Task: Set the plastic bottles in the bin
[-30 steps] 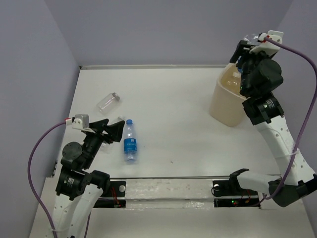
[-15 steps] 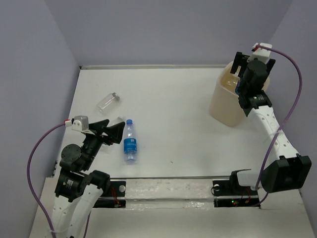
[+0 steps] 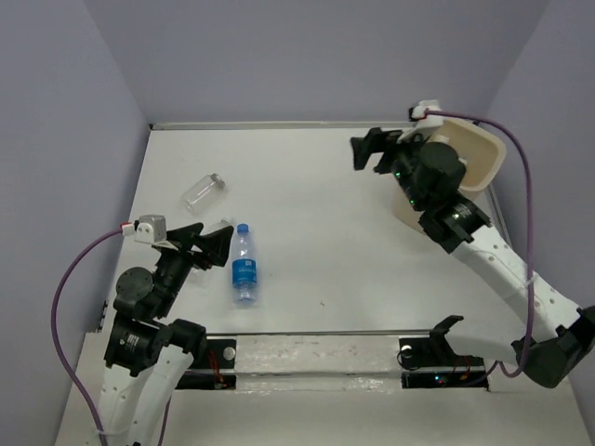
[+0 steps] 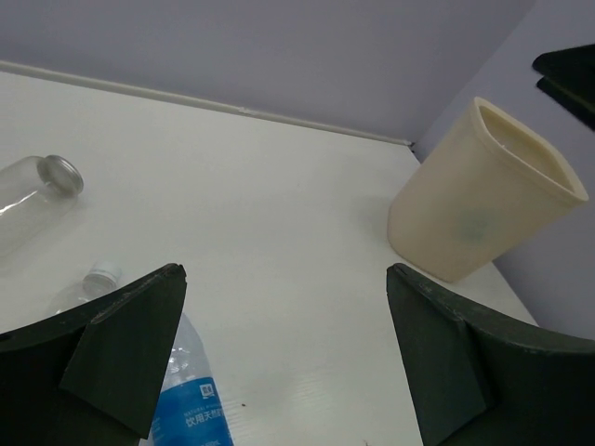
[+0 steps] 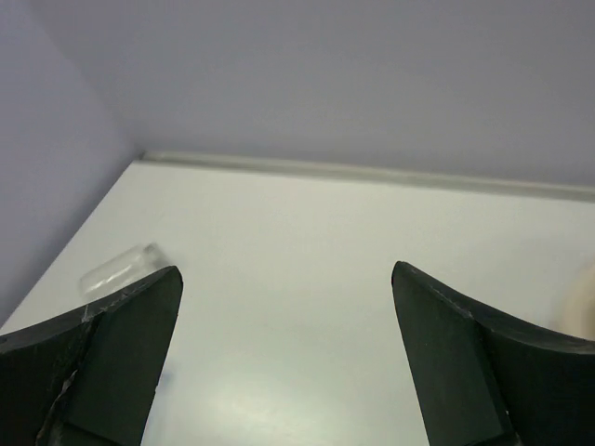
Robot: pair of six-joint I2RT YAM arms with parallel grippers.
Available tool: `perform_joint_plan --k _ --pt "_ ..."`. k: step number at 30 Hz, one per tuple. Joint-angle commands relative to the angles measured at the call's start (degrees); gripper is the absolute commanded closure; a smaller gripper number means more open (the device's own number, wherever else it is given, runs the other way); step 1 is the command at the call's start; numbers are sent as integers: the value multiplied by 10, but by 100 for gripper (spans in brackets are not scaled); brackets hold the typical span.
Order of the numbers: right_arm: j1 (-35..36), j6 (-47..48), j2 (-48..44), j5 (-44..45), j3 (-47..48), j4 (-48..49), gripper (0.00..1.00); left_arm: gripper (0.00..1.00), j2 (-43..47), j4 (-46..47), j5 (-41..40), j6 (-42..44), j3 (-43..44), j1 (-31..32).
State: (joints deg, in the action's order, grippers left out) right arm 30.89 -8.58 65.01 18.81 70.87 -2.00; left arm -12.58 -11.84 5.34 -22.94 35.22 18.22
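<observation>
At the far right of the white worktop (image 3: 325,204), a change within the last second: right end effector (image 3: 367,153) no longer above the cream-beige plastic bin (image 3: 479,149), now swung left of it and aimed across the surface. Jaws spread wide in the right wrist view, nothing between them. Reads as a drop just finished, so probably 2 bottles already inside, though barely visible from these views. Bin itself not moved.

Left to collect, 3 bottles on the left side: clear plastic bottle with blue label and blue cap (image 3: 244,263) lying flat toward the near edge; label-less clear bottle with silvery cap (image 3: 204,190) further back; small clear white-capped bottle (image 4: 88,283) just beside the blue one. All well. Left end effector (image 3: 212,243) hovering over that near pair, unmoved, jaws likewise wide apart and holding nothing.

Matte, even surface with a raised strip along the back. Pale lavender walls (image 3: 307,56) on 3 sides. Metal rail (image 3: 316,353) along the near edge.
</observation>
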Motion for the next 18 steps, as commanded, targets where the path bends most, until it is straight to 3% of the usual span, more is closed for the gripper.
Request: perform_joint_plan --k 1,7,11,18 --pt "133 -107 80 -24 -60 36 0 1 -13 16 -17 11 7 -12" --pt "239 -231 252 -27 -56 137 0 1 -26 7 -44 21 28 -16" --pt "250 -328 349 -58 -36 195 0 1 -32 6 -86 38 34 -14" --pt "269 -389 482 -115 18 213 0 1 -27 11 -82 35 19 -12"
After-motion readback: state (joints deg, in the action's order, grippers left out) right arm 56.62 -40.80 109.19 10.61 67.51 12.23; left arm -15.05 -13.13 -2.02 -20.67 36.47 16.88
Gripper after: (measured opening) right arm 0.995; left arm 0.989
